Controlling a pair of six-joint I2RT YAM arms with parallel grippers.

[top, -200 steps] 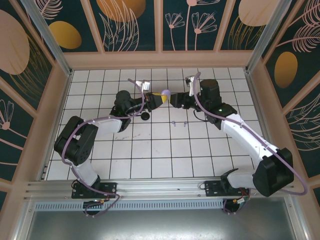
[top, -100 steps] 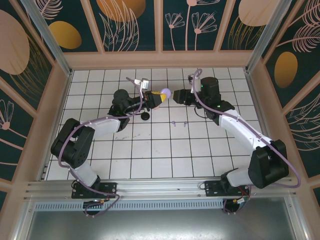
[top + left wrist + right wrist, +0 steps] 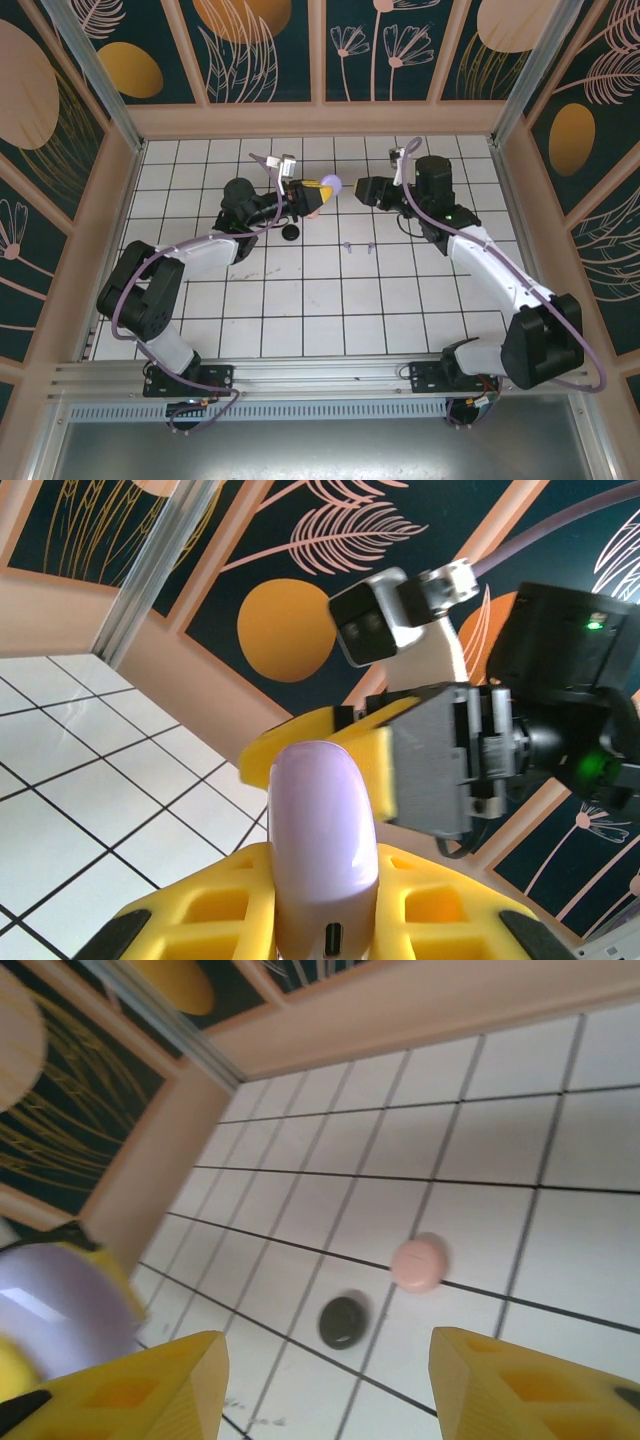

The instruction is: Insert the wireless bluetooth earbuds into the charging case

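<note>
From my seat, both arms are bolted at the near edge of the table and reach away from me toward the far half.

The first things I come to are the two earbuds. They lie on the white tiles around the middle of the surface, side by side with a gap between them. No finger touches them. They are too small for me to read which way their stems point.

A little farther and to the left sits the black case, flat on a tile and just nearer than the left arm's wrist. On the right wrist camera a pink case lies near it on the next tile, the two apart.

Beyond those, the left gripper is clamped on the lavender case. Its yellow fingers press both sides of the case, whose rounded end sticks out past them. The charging port faces the left wrist camera. I cannot tell whether the lid is open.

Facing it from the right is the right gripper, its jaws standing apart with nothing between them. From overhead I see a small gap between it and the lavender case. On the left wrist camera one of its yellow pads sits right behind the case, and I cannot tell whether they touch.
</note>
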